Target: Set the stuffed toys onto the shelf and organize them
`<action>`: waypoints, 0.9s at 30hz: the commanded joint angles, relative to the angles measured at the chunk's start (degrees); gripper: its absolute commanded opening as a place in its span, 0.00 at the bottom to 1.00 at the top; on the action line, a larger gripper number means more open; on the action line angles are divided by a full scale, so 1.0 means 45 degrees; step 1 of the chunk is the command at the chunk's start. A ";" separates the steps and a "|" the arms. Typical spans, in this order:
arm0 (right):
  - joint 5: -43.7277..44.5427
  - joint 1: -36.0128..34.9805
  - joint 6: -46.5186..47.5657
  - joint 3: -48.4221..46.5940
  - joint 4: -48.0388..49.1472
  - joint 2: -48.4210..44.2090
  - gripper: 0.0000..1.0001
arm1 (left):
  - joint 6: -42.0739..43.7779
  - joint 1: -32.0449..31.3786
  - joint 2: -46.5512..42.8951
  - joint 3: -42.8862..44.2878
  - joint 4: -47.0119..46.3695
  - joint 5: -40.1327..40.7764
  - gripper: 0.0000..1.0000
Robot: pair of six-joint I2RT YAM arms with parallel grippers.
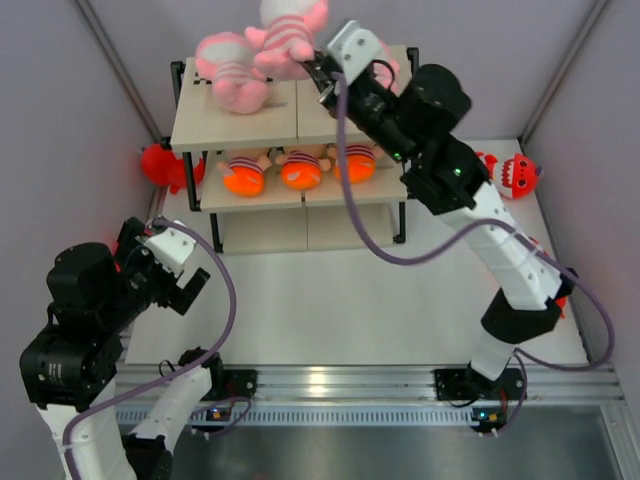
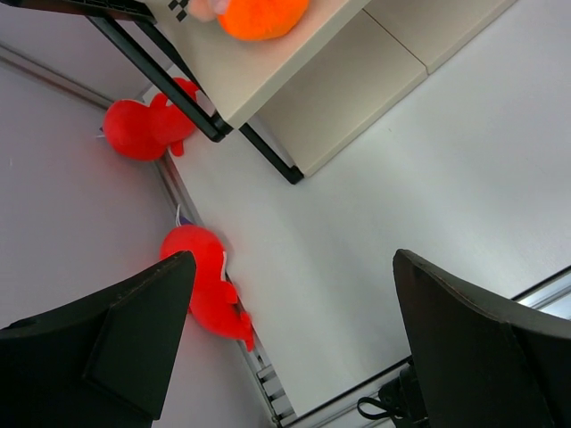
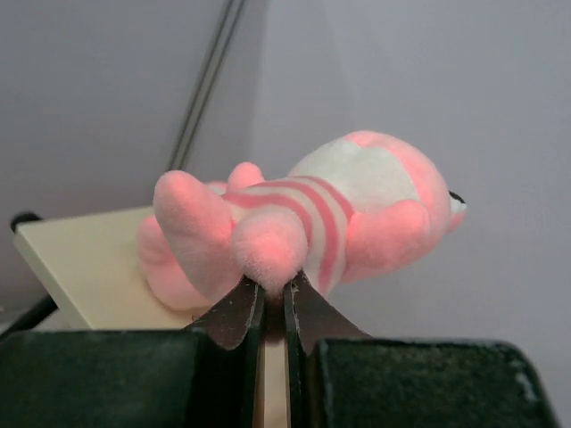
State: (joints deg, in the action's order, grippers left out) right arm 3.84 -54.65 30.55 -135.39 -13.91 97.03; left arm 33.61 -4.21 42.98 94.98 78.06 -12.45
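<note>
My right gripper (image 1: 320,75) reaches over the shelf's top board (image 1: 215,125) and is shut on a limb of a pink striped stuffed toy (image 1: 285,35). In the right wrist view, that gripper (image 3: 272,290) pinches the toy (image 3: 339,205) just above the board (image 3: 80,259). A second pink toy (image 1: 232,78) lies on the top board. Three toys (image 1: 300,170) sit in a row on the middle board. My left gripper (image 1: 188,278) hangs open and empty near the table's left edge. Its wrist view (image 2: 294,308) shows two red sharks (image 2: 143,127) (image 2: 207,283) along the left wall.
A red shark (image 1: 515,172) lies on the table right of the shelf, and another red toy (image 1: 560,290) peeks out behind the right arm. The shelf's black leg (image 2: 169,85) stands close to the left wall. Purple cables loop over the table's middle.
</note>
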 commanded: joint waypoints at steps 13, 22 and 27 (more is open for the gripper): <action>-0.3291 0.2165 -0.0557 -0.0715 -0.1791 0.1446 0.00 | -0.0222 0.0037 -0.0216 -0.0559 0.0446 -0.0457 0.98; -0.4134 0.3081 -0.2139 0.0731 -0.1324 0.0645 0.00 | -0.0163 0.0037 -0.0235 -0.0599 0.0465 -0.0632 0.98; -0.4290 0.3161 -0.2354 0.0849 -0.1576 0.0625 0.08 | -0.0183 0.0037 -0.0294 -0.0677 0.0465 -0.0613 0.98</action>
State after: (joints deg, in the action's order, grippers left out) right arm -13.67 -40.77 21.63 -131.63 -22.39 102.69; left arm 33.15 -4.21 42.13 92.31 78.13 -14.31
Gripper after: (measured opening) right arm 0.070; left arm 0.983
